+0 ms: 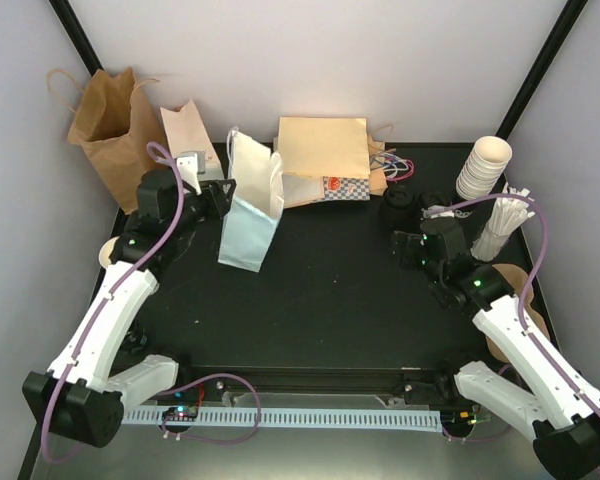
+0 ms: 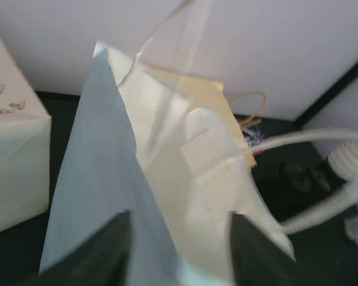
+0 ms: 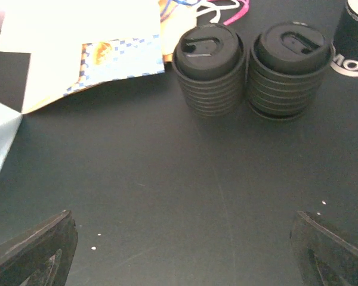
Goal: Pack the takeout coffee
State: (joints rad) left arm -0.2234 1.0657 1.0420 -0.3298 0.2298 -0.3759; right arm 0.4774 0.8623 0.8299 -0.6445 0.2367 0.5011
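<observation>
A black takeout cup with white letters shows at the top right of the right wrist view. A light-blue and white paper bag (image 1: pixel 250 215) stands upright left of the table's middle with its mouth open. In the left wrist view the bag (image 2: pixel 167 179) fills the frame and what shows of its white inside is empty. My left gripper (image 1: pixel 220 192) is open at the bag's left upper edge, and its dark fingers (image 2: pixel 104 253) stand on either side of the bag's near wall. My right gripper (image 1: pixel 405 243) is open and empty, well above bare table (image 3: pixel 185 196), facing two black ribbed things with lids (image 3: pixel 209 62) on top.
A brown paper bag (image 1: pixel 110 125) and a small white bag (image 1: pixel 190 135) stand at the back left. Flat bags (image 1: pixel 325 160) lie at the back middle. A stack of cream cups (image 1: pixel 483 165) and white straws (image 1: pixel 505 225) are at the right. A cream round thing (image 1: pixel 107 252) is partly hidden by the left arm.
</observation>
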